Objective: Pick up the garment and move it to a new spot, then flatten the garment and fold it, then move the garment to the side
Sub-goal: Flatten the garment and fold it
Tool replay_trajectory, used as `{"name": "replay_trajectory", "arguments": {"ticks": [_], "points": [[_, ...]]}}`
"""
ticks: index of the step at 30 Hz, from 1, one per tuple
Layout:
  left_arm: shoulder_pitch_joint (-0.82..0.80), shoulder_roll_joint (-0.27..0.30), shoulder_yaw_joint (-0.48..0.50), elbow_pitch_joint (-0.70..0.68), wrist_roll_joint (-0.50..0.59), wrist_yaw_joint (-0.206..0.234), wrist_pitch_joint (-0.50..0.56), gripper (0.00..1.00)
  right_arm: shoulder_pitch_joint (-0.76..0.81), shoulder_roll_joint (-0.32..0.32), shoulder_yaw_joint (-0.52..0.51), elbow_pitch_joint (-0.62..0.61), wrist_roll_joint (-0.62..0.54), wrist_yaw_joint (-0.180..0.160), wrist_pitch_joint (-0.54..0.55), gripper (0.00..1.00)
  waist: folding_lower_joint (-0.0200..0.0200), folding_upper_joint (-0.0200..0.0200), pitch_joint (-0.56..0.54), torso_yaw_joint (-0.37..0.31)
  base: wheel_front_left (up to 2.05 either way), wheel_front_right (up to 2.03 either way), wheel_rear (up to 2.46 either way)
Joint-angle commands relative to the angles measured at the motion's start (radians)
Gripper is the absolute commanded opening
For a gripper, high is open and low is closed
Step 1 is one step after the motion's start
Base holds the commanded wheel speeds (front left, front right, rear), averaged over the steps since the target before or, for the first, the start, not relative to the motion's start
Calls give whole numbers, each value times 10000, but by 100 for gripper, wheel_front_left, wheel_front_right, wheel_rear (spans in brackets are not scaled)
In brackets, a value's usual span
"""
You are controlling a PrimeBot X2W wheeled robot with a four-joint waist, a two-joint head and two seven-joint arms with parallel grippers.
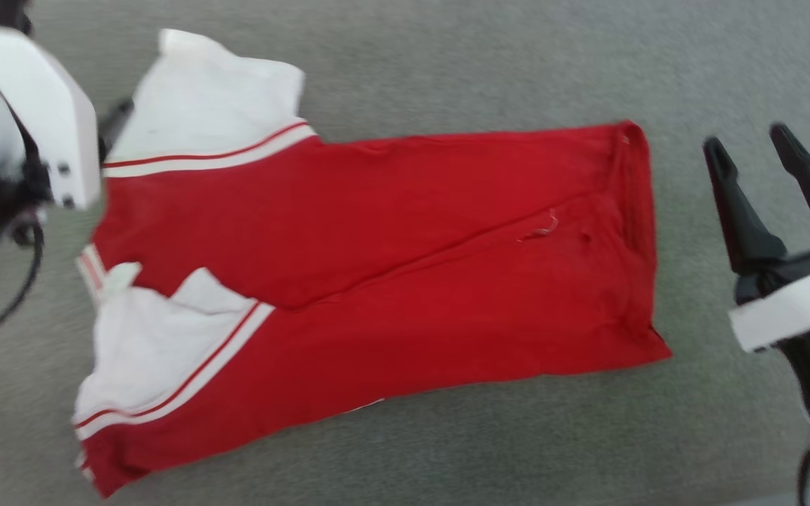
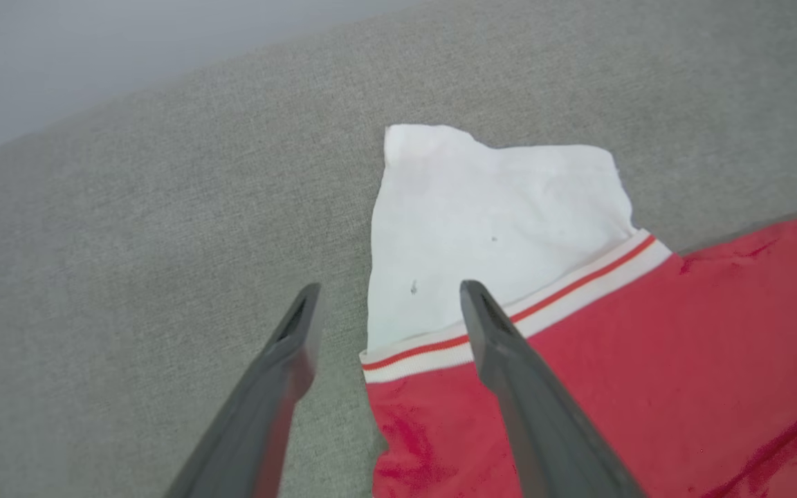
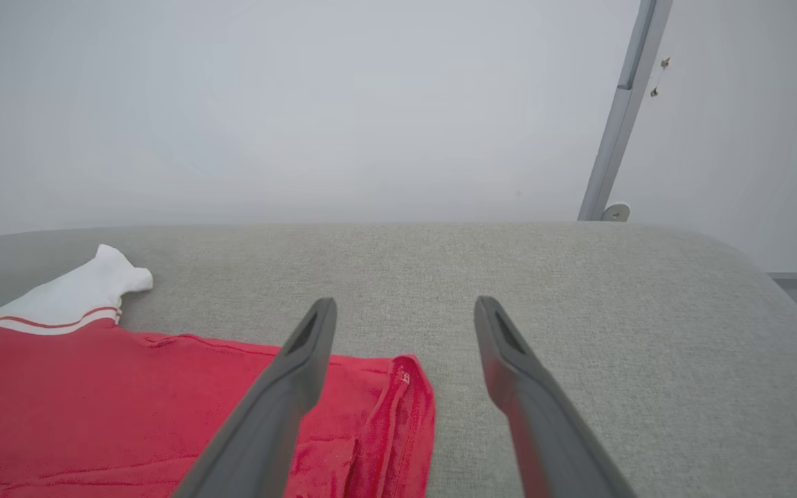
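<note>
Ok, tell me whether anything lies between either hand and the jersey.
Nothing visible does. The open right hand hangs beside the hem of the jersey, with just grey surface between them. The open left hand hangs over its white sleeve.

The red garment (image 1: pixel 377 260) lies folded lengthwise and flat on the grey surface, white striped sleeves at one end.

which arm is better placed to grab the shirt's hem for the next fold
Right. The right gripper, jaws open, sits just beside the hem of the garment; the left gripper is by the white sleeve at the far end.
</note>
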Motion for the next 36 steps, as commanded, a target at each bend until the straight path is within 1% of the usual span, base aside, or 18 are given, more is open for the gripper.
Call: {"name": "replay_trajectory", "arguments": {"ticks": [1,3,4,6,9,13,18,19,20,22,24,26,29,34,36], "points": [[-441,-231,23,636,136,-279,48,100,-280,185,188,288,-171,-4,-527,100,0,0,488,-561,0,0,0],[-763,-415,-24,1349,252,-549,101,100,-449,369,360,581,-179,-4,-961,100,0,0,678,-800,0,0,0],[-763,-415,-24,1349,252,-549,101,100,-449,369,360,581,-179,-4,-961,100,0,0,678,-800,0,0,0],[-1060,-595,-45,1962,332,-763,149,100,-617,430,555,827,-159,-4,-1269,100,0,0,868,-1023,0,0,0],[-1393,-789,-67,2906,376,-946,304,100,-812,498,756,1211,-66,-4,-1498,100,0,0,1144,-1309,0,0,0],[-1774,-1105,-86,3925,383,-1065,490,100,-1138,360,1099,1565,173,-4,-1368,100,0,0,1450,-1516,0,0,0],[-1965,-1640,-289,5061,438,-1019,888,100,-1677,-8,1605,2009,571,-2,-554,100,0,0,1770,-1528,0,0,0],[-1927,-1784,-354,5266,319,-1032,1144,71,-1855,-91,1731,2108,661,-4,-372,100,0,0,1814,-1507,0,0,0],[-1903,-1934,-397,5430,222,-1065,1354,0,-2034,-85,1805,2252,838,-4,-124,100,0,0,1862,-1481,0,0,0],[-1875,-2214,-542,5702,102,-1014,1852,0,-2404,-255,2070,2556,989,-2,417,100,0,0,1926,-1407,0,0,0],[-1956,-2424,-658,5860,72,-1021,2187,0,-2830,-292,2261,2824,1287,-2,1005,100,0,0,1976,-1303,0,0,0],[-1993,-2656,-742,5971,-50,-994,2577,0,-3263,-472,2484,3033,1315,-2,1596,100,0,0,2002,-1167,0,0,0],[-2164,-2976,-815,6037,-62,-1012,2804,0,-3835,-599,2707,3313,1444,-2,2468,100,0,0,2043,-971,0,0,0],[-2455,-3273,-805,6120,39,-1216,2597,0,-4508,-734,3144,3844,1442,-2,4210,100,0,0,2099,-779,0,0,0],[-2564,-3359,-799,6182,69,-1249,2543,0,-4660,-636,3303,4099,1551,-2,4928,100,0,0,2124,-739,0,0,0]]}}
